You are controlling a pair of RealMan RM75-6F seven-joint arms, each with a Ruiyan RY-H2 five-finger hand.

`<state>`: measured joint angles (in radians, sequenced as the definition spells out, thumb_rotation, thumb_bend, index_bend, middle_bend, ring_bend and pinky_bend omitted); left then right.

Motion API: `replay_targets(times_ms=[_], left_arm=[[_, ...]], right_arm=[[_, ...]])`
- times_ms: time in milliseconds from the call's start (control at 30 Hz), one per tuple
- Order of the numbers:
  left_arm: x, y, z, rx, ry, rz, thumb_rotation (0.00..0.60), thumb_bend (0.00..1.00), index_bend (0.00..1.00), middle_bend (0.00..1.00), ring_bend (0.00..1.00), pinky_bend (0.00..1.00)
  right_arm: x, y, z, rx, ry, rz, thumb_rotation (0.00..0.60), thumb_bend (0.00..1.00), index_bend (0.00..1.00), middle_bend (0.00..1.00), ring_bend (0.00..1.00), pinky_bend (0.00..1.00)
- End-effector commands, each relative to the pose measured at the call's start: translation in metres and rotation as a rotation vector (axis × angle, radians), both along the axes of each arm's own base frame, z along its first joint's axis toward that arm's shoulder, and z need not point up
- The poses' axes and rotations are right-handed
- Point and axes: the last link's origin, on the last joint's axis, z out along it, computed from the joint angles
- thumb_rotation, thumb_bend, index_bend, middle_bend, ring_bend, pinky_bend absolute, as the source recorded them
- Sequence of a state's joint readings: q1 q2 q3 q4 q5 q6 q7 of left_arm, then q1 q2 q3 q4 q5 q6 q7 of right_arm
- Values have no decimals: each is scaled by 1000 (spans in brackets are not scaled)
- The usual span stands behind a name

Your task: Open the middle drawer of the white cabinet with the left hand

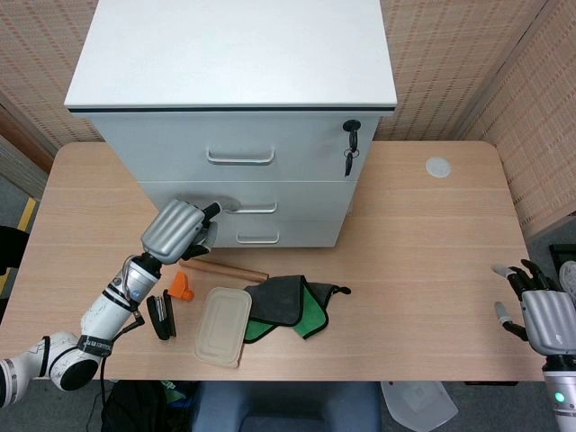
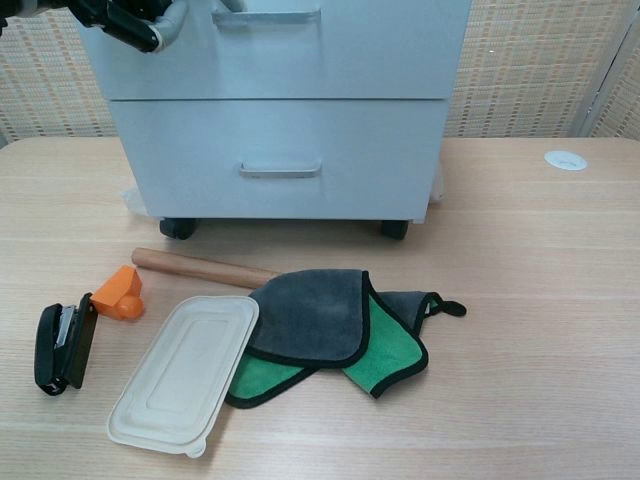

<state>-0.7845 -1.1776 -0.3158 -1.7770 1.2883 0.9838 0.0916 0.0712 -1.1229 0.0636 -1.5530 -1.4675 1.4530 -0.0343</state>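
Note:
The white cabinet (image 1: pixel 234 54) stands at the back of the table, its three drawers shut and flush. The middle drawer's handle (image 1: pixel 250 208) also shows at the top edge of the chest view, handle (image 2: pixel 265 14). My left hand (image 1: pixel 180 230) is in front of the middle drawer, left of the handle, with one fingertip (image 1: pixel 215 209) right at the handle's left end. Whether it touches is unclear. It holds nothing. In the chest view the left hand (image 2: pixel 135 18) sits at the top left corner. My right hand (image 1: pixel 546 317) hovers at the table's right front edge, fingers spread and empty.
In front of the cabinet lie a wooden stick (image 1: pixel 225 270), an orange piece (image 1: pixel 182 285), a black stapler (image 1: pixel 161 315), a beige lidded box (image 1: pixel 224 326) and grey-green cloths (image 1: pixel 290 306). A key (image 1: pixel 350 149) hangs in the top drawer's lock. A white disc (image 1: pixel 437 166) sits at the back right.

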Motion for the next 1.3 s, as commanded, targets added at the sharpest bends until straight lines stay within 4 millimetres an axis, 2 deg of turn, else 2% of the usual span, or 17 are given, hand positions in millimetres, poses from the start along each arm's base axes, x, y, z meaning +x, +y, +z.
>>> replay_targets(times_ms=[33,600,1300], left_arm=[[2,1,-2,-4,1,0,600,714,260,934,929,993],[10,-3,-6,-20,6,-17,600,714,284,934,929,993],[4,-42,0,-31,38,-59,600,714,288,934,929,992]], right_arm=[[-1,0,0,1,-2,-3,600,341,235,271,231,285],[-7,5,-1,-4,-12,-18,600,341,235,270,231,285],[-4,8,-2,-1,-12,-9,600,341,235,268,231,285]])
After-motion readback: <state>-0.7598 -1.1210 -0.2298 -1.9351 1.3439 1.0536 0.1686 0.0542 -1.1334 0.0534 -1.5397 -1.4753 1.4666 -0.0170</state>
